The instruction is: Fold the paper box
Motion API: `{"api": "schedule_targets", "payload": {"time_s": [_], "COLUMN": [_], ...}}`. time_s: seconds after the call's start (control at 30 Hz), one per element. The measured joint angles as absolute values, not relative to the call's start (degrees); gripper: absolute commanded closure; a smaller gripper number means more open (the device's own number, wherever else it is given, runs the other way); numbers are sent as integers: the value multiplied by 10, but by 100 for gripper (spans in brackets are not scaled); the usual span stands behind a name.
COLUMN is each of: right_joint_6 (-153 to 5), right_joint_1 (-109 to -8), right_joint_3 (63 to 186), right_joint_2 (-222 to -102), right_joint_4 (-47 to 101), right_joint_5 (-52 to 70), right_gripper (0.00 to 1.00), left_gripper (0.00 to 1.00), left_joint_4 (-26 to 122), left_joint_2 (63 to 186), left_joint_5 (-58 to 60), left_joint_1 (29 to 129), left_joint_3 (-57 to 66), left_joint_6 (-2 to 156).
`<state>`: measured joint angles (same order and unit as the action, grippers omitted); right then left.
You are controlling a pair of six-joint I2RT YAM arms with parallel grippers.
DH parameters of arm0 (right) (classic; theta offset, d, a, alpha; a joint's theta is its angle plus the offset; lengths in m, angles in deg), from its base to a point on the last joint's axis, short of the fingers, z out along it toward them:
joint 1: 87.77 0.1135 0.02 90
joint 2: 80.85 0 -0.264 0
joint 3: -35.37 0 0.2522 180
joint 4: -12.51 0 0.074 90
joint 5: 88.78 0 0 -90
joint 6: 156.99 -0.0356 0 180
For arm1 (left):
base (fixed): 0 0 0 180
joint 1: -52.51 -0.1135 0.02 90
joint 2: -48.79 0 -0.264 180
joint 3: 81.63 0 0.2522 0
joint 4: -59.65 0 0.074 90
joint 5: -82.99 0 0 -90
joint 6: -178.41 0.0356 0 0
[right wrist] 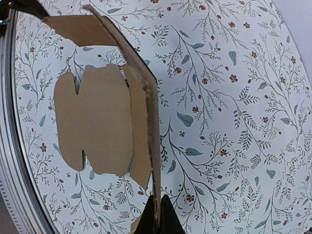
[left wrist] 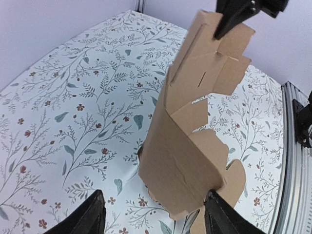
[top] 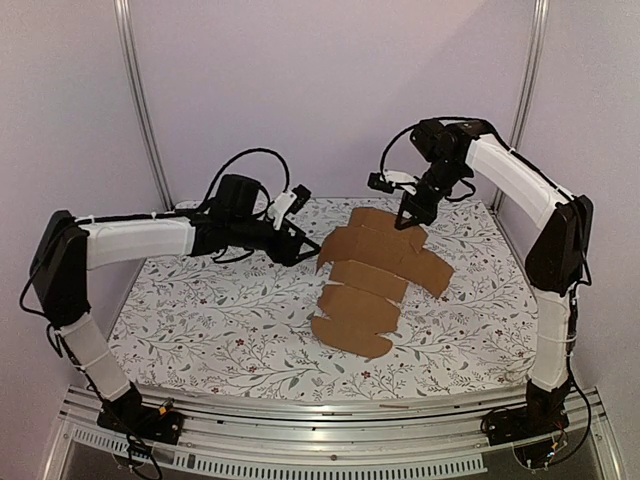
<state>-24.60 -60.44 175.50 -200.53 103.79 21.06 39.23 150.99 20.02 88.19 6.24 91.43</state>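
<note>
The paper box (top: 375,272) is a flat brown cardboard sheet with creased panels and rounded tabs, in mid table. Its far end is lifted and its near tabs rest on the cloth. My right gripper (top: 410,218) is shut on the sheet's far edge. In the right wrist view the closed fingers (right wrist: 157,214) pinch the thin edge of the sheet (right wrist: 97,117). My left gripper (top: 308,250) is at the sheet's left side. In the left wrist view it is open (left wrist: 155,195), with a raised panel (left wrist: 185,146) between the jaws, close to the right finger (left wrist: 219,214).
The table carries a white floral cloth (top: 220,300). A metal rail (top: 330,410) runs along its near edge. Pale walls and two upright frame posts (top: 140,100) close in the back and sides.
</note>
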Motion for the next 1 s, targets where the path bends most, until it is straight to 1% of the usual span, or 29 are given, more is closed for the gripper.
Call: {"api": "schedule_targets", "payload": {"time_s": [0.07, 0.17, 0.23, 0.3, 0.47, 0.57, 0.7, 0.87, 0.93, 1.0], "right_joint_6": [-280, -340, -367, -390, -424, -435, -445, -451, -451, -450], "right_joint_1": [-611, -619, -621, -621, -621, -621, -621, -621, -621, -621], "right_joint_3": [1755, 1729, 1715, 1704, 1686, 1677, 1663, 1643, 1640, 1637], "right_joint_2": [-2004, -1997, -1991, -1985, -1961, -1950, -1934, -1915, -1910, -1905], "right_joint_4": [1034, 1032, 1034, 1034, 1034, 1034, 1034, 1034, 1034, 1034], "right_joint_5": [208, 200, 198, 199, 216, 234, 262, 301, 317, 331], "right_gripper": [100, 100, 100, 100, 100, 100, 100, 100, 100, 100], "left_gripper": [24, 23, 23, 24, 30, 34, 33, 34, 38, 45], "left_joint_4": [476, 627, 705, 749, 804, 809, 823, 848, 855, 860], "left_joint_2": [1425, 1317, 1300, 1318, 1415, 1467, 1494, 1521, 1539, 1558], "left_joint_5": [132, 30, -20, -53, -116, -127, -124, -78, -56, -29], "left_joint_1": [911, 986, 1033, 1049, 1049, 1043, 1027, 994, 987, 982], "left_joint_3": [-46, -191, -243, -263, -253, -229, -206, -180, -167, -155], "left_joint_6": [881, 828, 807, 798, 802, 805, 801, 790, 786, 779]}}
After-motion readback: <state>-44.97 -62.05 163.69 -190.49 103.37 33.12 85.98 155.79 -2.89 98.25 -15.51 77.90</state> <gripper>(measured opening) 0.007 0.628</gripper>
